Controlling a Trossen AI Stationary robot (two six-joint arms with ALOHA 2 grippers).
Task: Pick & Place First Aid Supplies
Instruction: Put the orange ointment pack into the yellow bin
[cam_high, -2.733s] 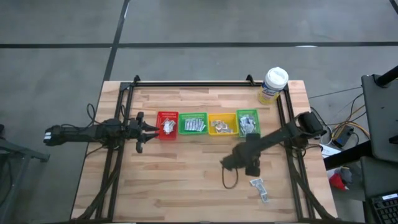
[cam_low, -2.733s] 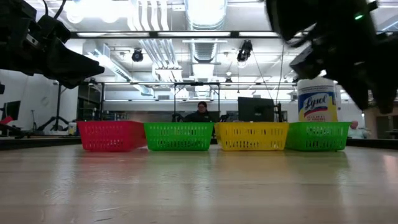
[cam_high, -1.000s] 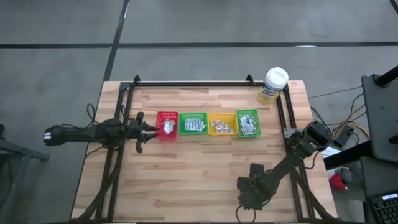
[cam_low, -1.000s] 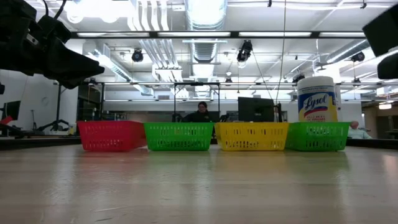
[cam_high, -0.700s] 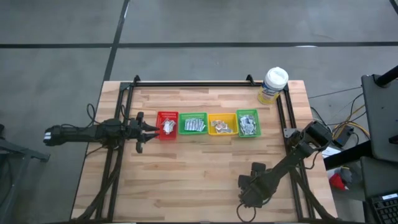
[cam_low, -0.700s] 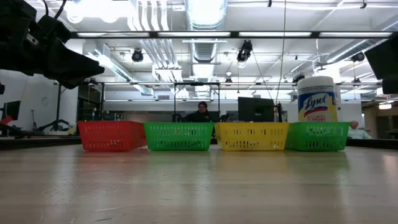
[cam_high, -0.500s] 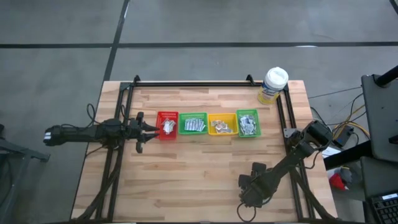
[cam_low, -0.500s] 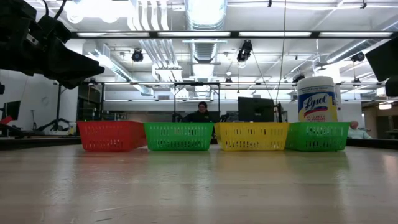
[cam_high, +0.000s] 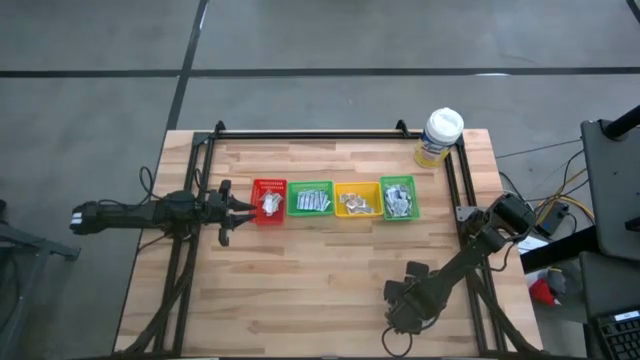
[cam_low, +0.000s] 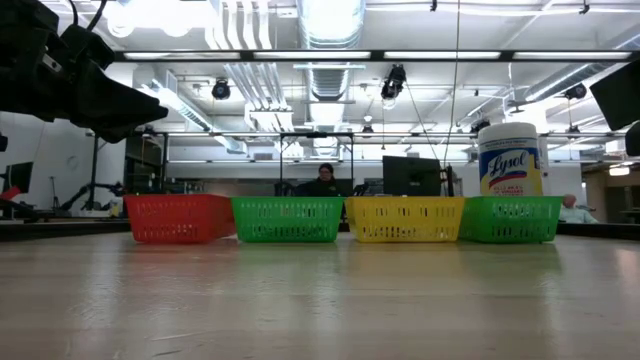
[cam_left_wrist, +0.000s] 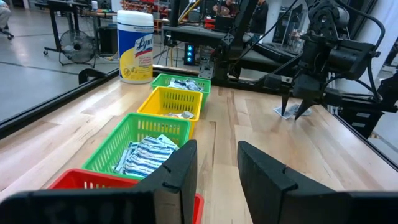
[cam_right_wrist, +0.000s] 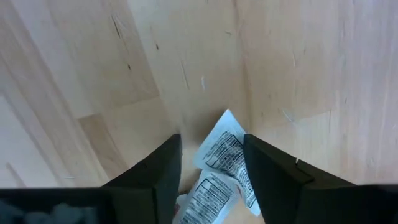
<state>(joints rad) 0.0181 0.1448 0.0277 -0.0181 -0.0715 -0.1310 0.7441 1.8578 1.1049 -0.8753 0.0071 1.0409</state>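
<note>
Nearest the front edge of the table, the right gripper points straight down over two white printed sachets lying overlapped on the wood. Its fingers stand apart, one on each side of the sachets, and from the wrist view I can't quite tell whether the tips touch them; nothing looks lifted. From the left wrist view the same gripper shows well off, poised over the pale packets.

Farther back, the left gripper hovers at the left end of the bin row, just beside the red bin, its fingers parted with nothing between them.

The four bins sit side by side: red, green, yellow, green. Each holds a heap of small sachets; the ones in the near green bin look blue-white.

Behind the last bin, at the far right corner, stands the wipes tub.

Beyond the table, a person sits at a desk.
</note>
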